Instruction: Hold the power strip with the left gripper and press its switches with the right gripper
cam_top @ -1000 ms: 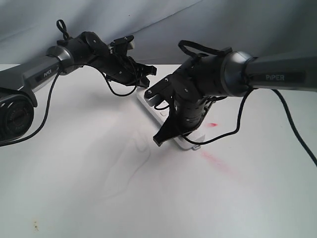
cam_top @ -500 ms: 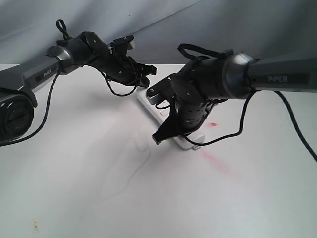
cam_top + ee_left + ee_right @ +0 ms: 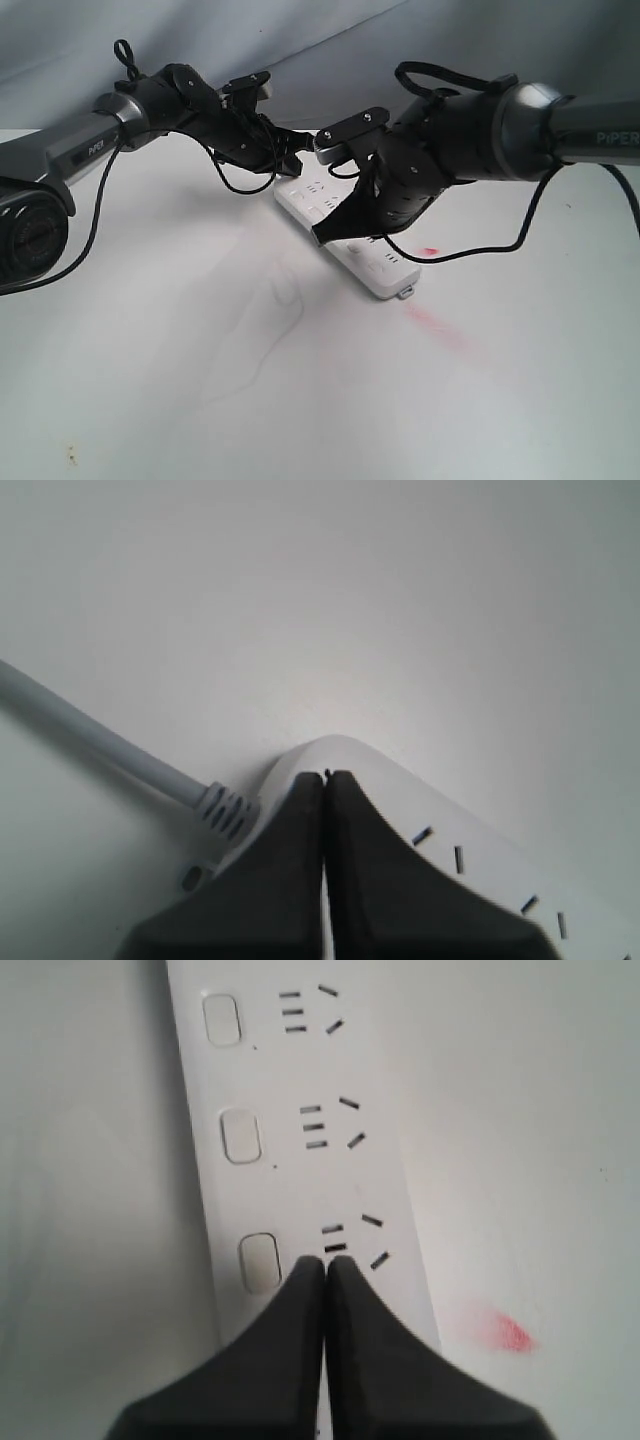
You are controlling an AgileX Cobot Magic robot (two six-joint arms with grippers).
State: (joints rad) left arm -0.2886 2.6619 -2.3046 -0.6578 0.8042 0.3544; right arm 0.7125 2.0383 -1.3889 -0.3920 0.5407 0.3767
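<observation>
The white power strip (image 3: 385, 270) lies slantwise on the white table, its small tab (image 3: 405, 293) at the near end. My left gripper (image 3: 297, 160) is shut, its tips (image 3: 326, 776) resting on the strip's rounded far end (image 3: 450, 825), where the pale grey cord (image 3: 100, 742) leaves. My right gripper (image 3: 325, 237) is shut too and hangs over the strip's middle. In the right wrist view its tips (image 3: 325, 1260) stand beside one switch (image 3: 260, 1260), between it and the socket slots. Two more switches (image 3: 241, 1135) (image 3: 222, 1020) show beyond. Whether the tips touch the strip I cannot tell.
Red smears (image 3: 430, 250) mark the table beside the strip and past its near end (image 3: 435, 325). A grey cloth backdrop (image 3: 320, 40) hangs behind. Black cables (image 3: 470, 245) loop off both arms.
My right gripper has moved from the strip's near end toward its middle, uncovering the near socket groups and the tab. The left arm has kept still.
</observation>
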